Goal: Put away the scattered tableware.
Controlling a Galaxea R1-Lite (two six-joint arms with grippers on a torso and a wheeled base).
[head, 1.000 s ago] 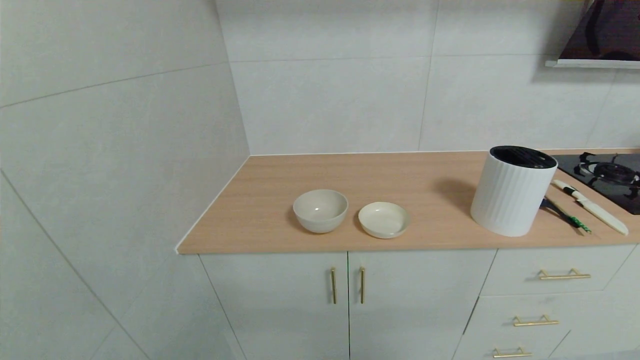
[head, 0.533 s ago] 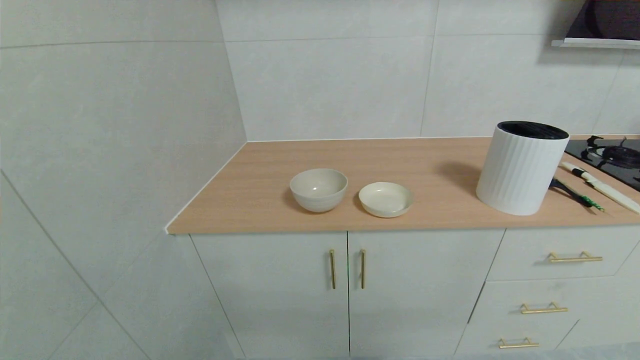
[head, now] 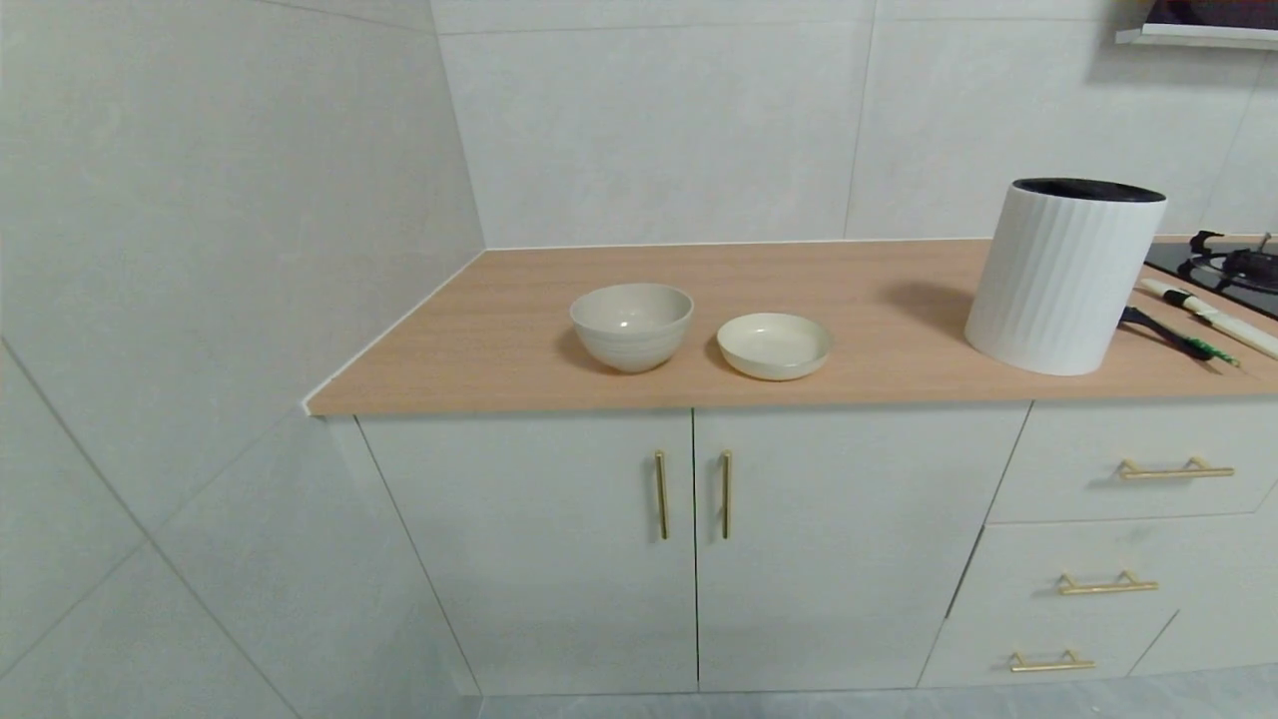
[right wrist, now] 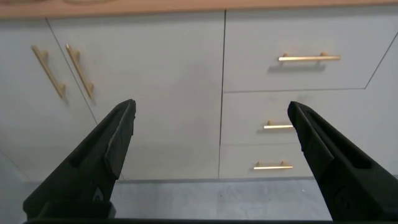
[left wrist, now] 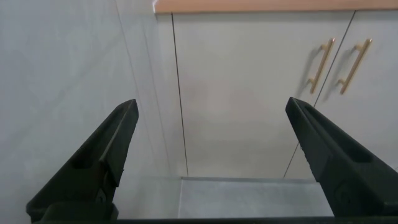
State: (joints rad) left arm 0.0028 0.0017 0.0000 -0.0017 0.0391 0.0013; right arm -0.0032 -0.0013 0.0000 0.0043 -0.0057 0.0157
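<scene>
My left gripper (left wrist: pixel 210 106) hangs low before the cabinet door (left wrist: pixel 242 93), jaws wide and empty. Above and beyond it, on the countertop (head: pixel 879 280), the bowl (head: pixel 631 325) sits mouth up with the dish (head: pixel 774 346) just beside it. Both are round, with no long axis. My right gripper (right wrist: pixel 210 104), equally wide, faces the drawers (right wrist: pixel 261 37). I judge both are parked low, ready to open storage.

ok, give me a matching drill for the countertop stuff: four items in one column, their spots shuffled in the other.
Things:
1. bowl
2. shallow dish
3. ribbed white canister
4. knife

Places:
A. closest to the stove, at the right end
B. between the bowl and the canister
C. leftmost on the counter
D. upright, just left of the black-handled utensil

Pairs: 1-C, 2-B, 3-D, 4-A
</scene>
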